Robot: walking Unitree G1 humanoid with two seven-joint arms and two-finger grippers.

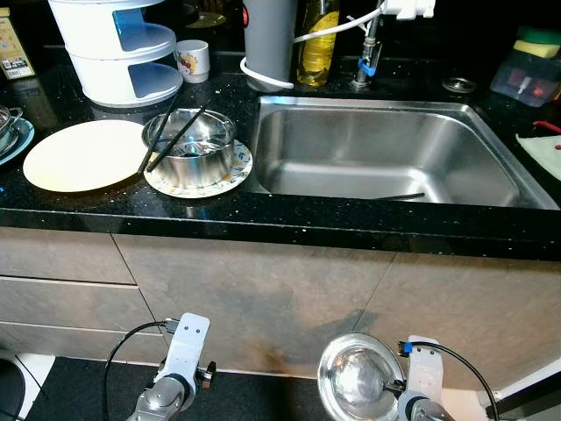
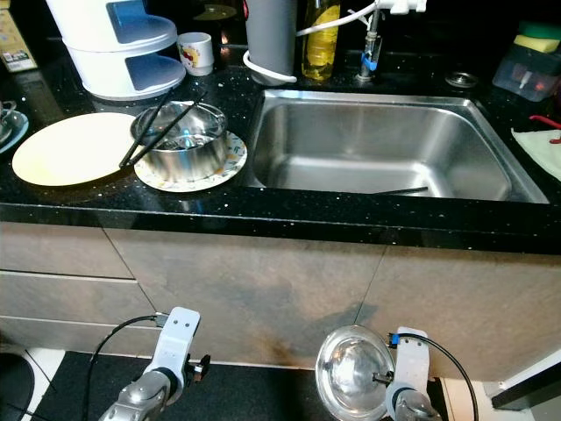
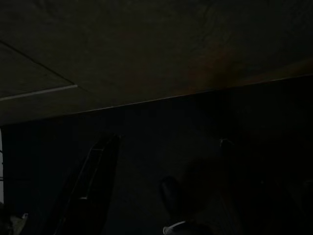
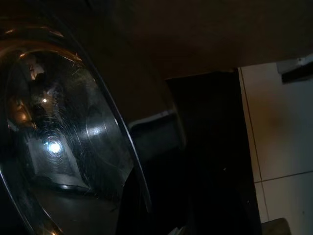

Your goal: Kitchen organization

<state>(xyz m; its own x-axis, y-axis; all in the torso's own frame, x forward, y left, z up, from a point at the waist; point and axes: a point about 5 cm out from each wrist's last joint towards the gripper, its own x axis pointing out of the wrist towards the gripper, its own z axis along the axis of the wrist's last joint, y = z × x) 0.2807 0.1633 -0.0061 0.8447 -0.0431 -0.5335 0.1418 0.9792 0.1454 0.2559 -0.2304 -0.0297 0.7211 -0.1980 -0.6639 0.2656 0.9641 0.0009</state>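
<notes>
Kitchen, black tabletop above grey cabinet fronts. Right fingers clenched on steel bowl at its 3 o'clock rim, low before cabinets. Bowl likely light, stiff, slick; thin edge grip could swivel. Left fingers released, idle. Sink at 12 o'clock, steel bowl at 10.

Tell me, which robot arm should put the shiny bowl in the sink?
Probably the right. The right gripper already holds the shiny steel bowl, low in front of the cabinet and roughly below the sink. The left gripper hangs low and empty, farther toward the plates.
</notes>
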